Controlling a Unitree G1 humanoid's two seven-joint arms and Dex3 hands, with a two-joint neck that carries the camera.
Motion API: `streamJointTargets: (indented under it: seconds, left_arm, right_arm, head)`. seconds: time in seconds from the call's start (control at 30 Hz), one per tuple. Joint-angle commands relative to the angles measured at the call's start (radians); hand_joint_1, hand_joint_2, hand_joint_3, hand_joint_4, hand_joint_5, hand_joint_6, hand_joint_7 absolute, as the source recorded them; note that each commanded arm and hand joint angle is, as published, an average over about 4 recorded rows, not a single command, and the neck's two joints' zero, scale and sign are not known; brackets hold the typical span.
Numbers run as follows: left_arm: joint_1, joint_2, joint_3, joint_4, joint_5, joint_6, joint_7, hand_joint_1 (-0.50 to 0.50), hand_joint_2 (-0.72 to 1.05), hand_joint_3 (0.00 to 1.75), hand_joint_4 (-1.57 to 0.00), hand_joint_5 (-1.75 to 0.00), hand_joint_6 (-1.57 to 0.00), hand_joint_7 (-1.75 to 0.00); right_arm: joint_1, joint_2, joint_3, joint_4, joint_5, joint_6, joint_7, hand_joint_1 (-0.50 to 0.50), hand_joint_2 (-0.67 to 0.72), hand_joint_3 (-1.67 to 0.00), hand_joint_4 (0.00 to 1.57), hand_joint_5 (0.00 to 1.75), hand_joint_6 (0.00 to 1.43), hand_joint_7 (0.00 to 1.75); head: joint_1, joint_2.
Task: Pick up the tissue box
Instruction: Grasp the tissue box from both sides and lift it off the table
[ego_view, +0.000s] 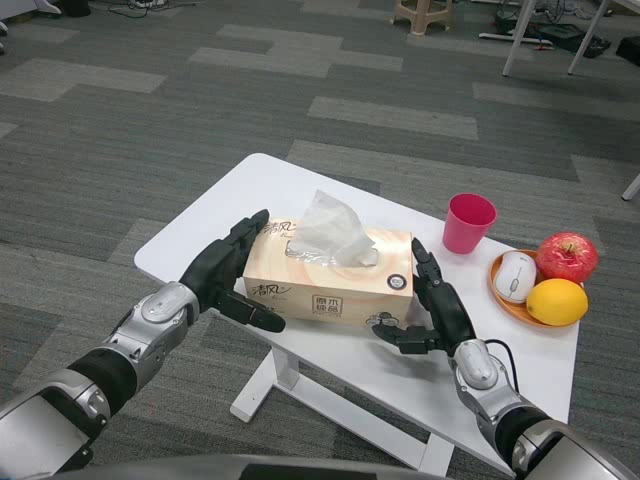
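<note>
Now, head view:
Box: the tissue box (330, 275) lies near the middle of the white table (270, 180), a tissue (335, 230) standing up out of its top slot.
Left hand: the left hand (225, 275) is spread open along the box's left end, fingers (248, 232) stretched up that end and the thumb reaching under the front lower corner; it looks to touch the box but does not hold it.
Right hand: the right hand (428, 310) stands open just beside the box's right end, fingers upright along that end and the thumb pointing toward the front corner; whether it touches the box I cannot tell.
Cup: a pink cup (468, 222) stands upright toward the table's far right edge, apart from the box.
Plate: an orange plate (497, 295) at the right edge holds a white mouse (514, 275), a red apple (567, 255) and a lemon (556, 301), all close together.
</note>
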Motion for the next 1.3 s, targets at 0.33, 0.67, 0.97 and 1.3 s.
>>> streamJointTargets:
  seconds: [0.33, 0.67, 0.97, 1.3]
  left_arm:
    - [-0.026, -0.017, -0.047, 0.009, 0.014, -0.009, -0.014, 0.50, 0.25, 0.00, 0.00, -0.10, 0.00, 0.00]
    - [-0.033, -0.018, -0.063, 0.009, 0.047, -0.011, -0.012, 0.50, 0.25, 0.00, 0.00, -0.49, 0.00, -0.02]
    - [-0.035, -0.019, -0.068, 0.010, 0.055, -0.002, -0.012, 0.50, 0.03, 0.00, 0.00, -1.03, 0.00, -0.12]
    - [-0.035, -0.019, -0.075, 0.013, 0.017, -0.001, -0.011, 0.50, -0.46, 0.00, 0.00, -1.03, 0.00, -0.14]
  right_arm:
    - [0.005, 0.008, 0.016, -0.017, -0.004, 0.004, 0.016, 0.08, -0.45, -0.48, 0.43, 0.39, 0.06, 0.14]
    - [0.005, 0.007, 0.019, -0.025, -0.004, 0.003, 0.016, 0.08, -0.48, -0.48, 0.43, 0.39, 0.06, 0.14]
    - [0.008, 0.006, 0.019, -0.025, -0.004, 0.002, 0.016, 0.12, -0.43, -0.48, 0.43, 0.39, 0.06, 0.14]
    - [0.008, 0.006, 0.019, -0.025, -0.004, 0.001, 0.016, 0.12, -0.41, -0.48, 0.43, 0.39, 0.06, 0.14]
  head:
    - [0.000, 0.003]
    - [0.001, 0.007]
    - [0.001, 0.009]
    - [0.003, 0.012]
